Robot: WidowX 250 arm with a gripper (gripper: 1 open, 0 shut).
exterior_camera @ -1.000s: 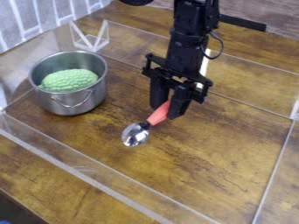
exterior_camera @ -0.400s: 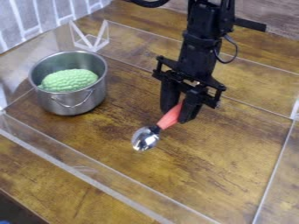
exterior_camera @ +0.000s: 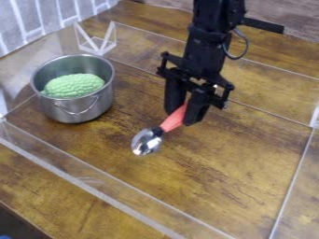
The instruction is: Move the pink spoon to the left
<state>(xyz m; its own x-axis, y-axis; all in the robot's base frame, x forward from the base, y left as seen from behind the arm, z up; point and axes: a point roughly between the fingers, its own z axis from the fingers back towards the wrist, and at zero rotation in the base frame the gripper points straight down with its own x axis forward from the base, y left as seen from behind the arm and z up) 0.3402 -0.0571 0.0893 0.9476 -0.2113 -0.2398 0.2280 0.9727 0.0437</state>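
Note:
The pink spoon (exterior_camera: 171, 119) has a salmon handle and a shiny silver bowl (exterior_camera: 147, 142). It hangs tilted, bowl down and to the left, close over the wooden table near the middle. My black gripper (exterior_camera: 188, 107) comes down from above and is shut on the upper end of the handle. The top of the handle is hidden between the fingers.
A steel pot (exterior_camera: 95, 99) holding a green knobbly object (exterior_camera: 74, 85) stands at the left. A clear wire-like stand (exterior_camera: 95, 37) sits behind it. Transparent walls (exterior_camera: 75, 182) edge the wooden table (exterior_camera: 225, 187) at the front and left.
The gripper carried the spoon slightly right and then back left; the spoon's bowl now sits near where it was a second ago. The grip stays the same.

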